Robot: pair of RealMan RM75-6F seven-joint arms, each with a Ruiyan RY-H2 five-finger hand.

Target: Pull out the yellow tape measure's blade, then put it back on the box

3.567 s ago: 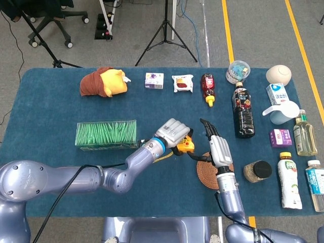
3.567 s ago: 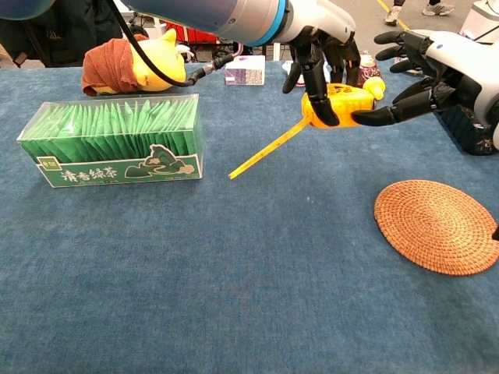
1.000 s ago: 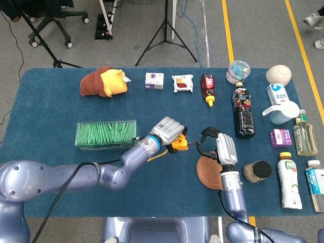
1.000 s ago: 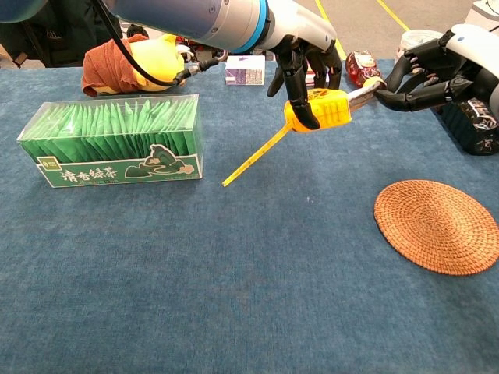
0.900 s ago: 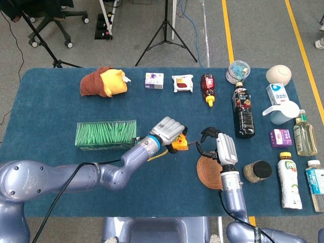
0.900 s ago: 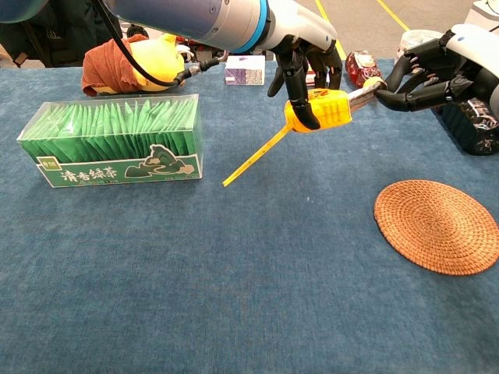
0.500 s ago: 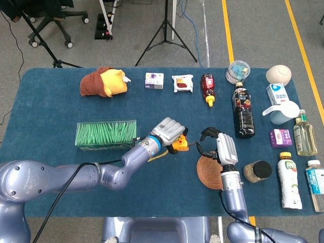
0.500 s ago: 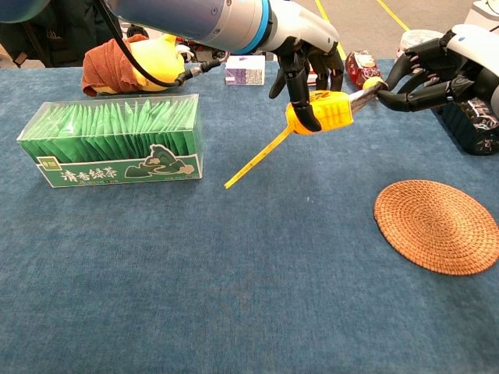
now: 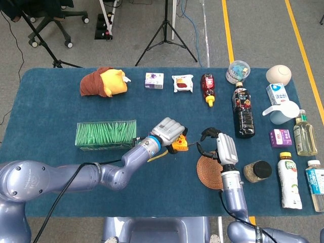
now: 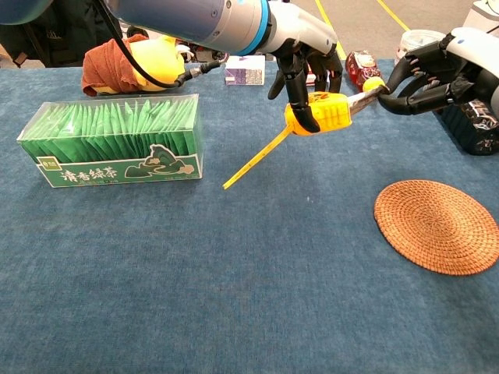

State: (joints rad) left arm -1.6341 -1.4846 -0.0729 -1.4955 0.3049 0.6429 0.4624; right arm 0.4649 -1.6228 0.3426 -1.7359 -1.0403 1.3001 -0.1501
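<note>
My left hand [image 10: 308, 54] grips the yellow tape measure [image 10: 327, 111] from above, holding it in the air over the blue table, to the right of the green tea box [image 10: 117, 140]. A short grey length of blade [image 10: 360, 95] runs from the case to the right, where my right hand [image 10: 433, 70] pinches its end between curled fingertips. A thin yellow strip [image 10: 253, 160] slants from the case down to the left. In the head view the left hand [image 9: 169, 130] covers most of the tape measure [image 9: 179, 145], with the right hand [image 9: 218, 144] just beside it.
A round woven coaster [image 10: 437, 226] lies below the right hand. A dark bottle [image 9: 244, 114], jars and several bottles crowd the table's right side. A plush toy [image 9: 104, 82], small packets and a sauce bottle [image 9: 207, 88] line the far edge.
3.6 s ago the right hand was stretched open at the case; it now pinches the blade end with a short length drawn out. Over the last second almost nothing has shifted.
</note>
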